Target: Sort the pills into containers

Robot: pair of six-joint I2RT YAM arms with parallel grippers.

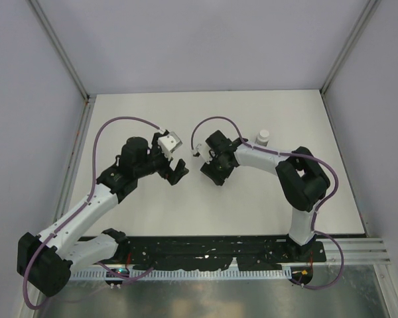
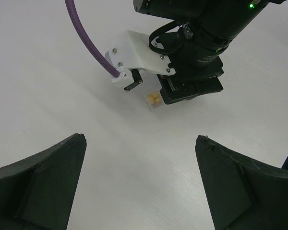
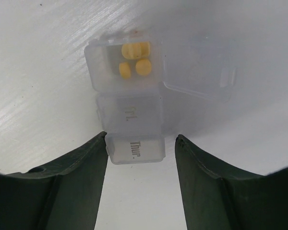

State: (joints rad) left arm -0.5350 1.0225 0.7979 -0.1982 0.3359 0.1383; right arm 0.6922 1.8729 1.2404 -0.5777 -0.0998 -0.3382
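where pillbox (image 3: 129, 115) sits, white table (image 1: 152, 212), pale walls (image 1: 199, 40).

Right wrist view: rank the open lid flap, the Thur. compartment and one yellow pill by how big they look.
1. open lid flap
2. Thur. compartment, farther from the camera
3. yellow pill, clearly smallest

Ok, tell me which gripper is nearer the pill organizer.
Right. The right gripper straddles the Thur. end of the pill organizer; the left gripper hangs open, facing it from farther off, not touching.
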